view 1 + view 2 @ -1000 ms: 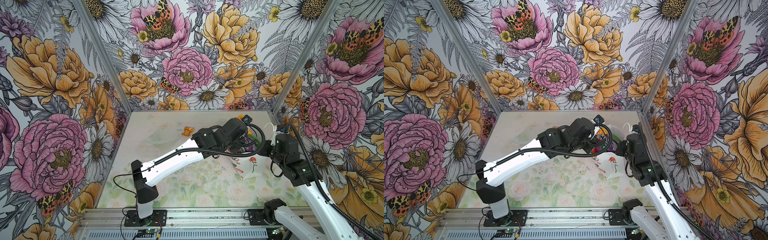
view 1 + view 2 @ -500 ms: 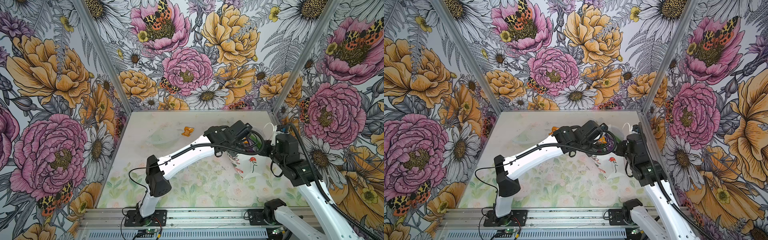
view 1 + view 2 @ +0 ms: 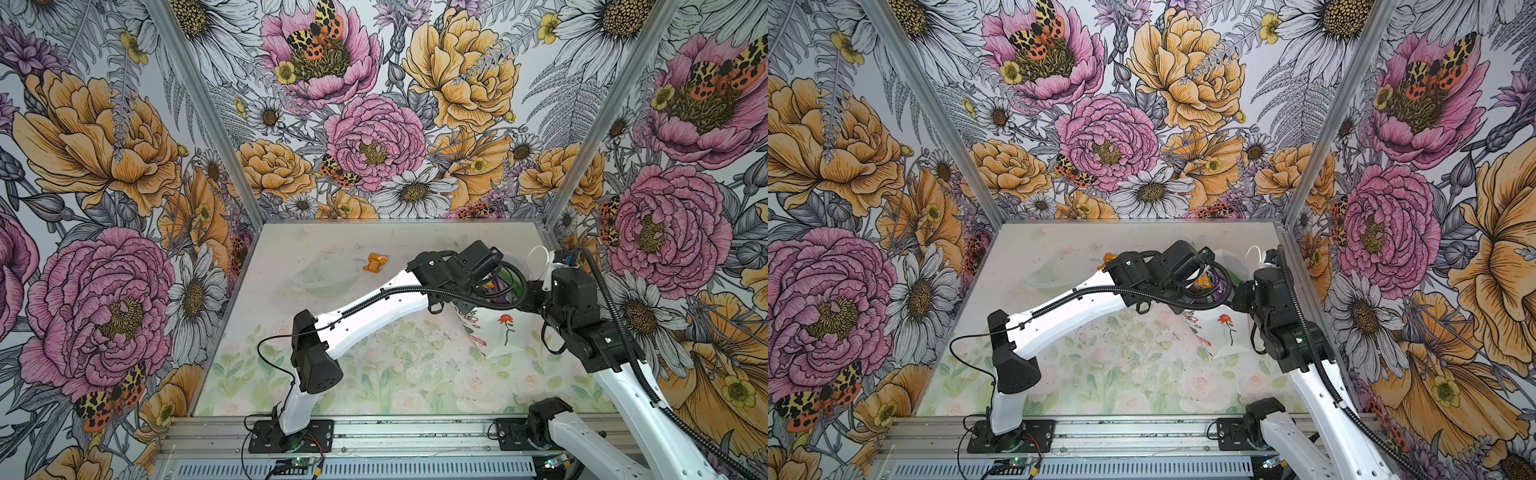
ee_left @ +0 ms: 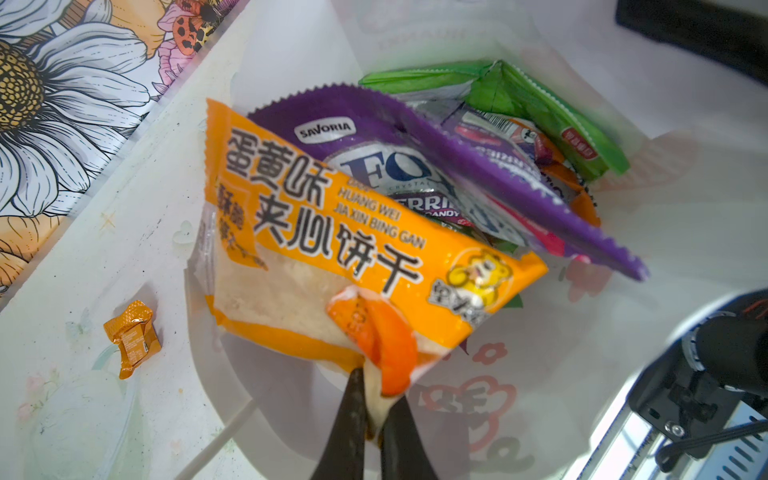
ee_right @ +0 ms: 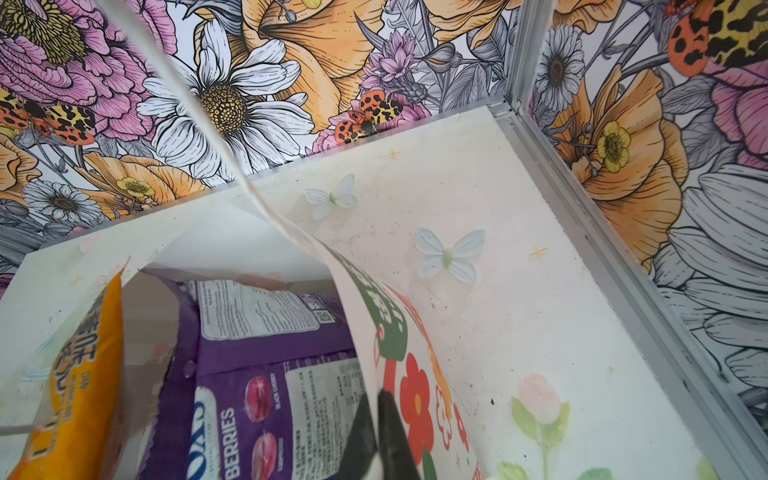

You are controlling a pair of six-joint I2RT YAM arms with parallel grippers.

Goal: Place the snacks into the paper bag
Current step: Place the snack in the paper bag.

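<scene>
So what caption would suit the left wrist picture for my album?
Left claw pinches an orange biscuit packet at the paper bag, purple pouch and green packet already inside.

Left wrist view.
- Orange packet (image 4: 332, 232): large black characters with a white outline, 蛋黄味 over 夹心饼干. Alongside in small white capitals: HUANG WEI, JIA XIN BING GAN. The word before them is too faint to read. A cartoon animal badge sits at one corner, its characters cut off.
- Purple pouch (image 4: 374, 124): white oval reading SAVORIA. Big blue letters FO…, the rest covered. Lower down …ERRI… and CANDY.
- Green packet (image 4: 540, 104): red tag, characters illegible.

Right wrist view.
- Purple pouch: BERRIES, and BLACK CHERRY beside a red sweet. The white fine-print panel and QR code are too small to read.
- Paper bag (image 5: 415, 399): red and green ornamental print, no legible word.
</scene>
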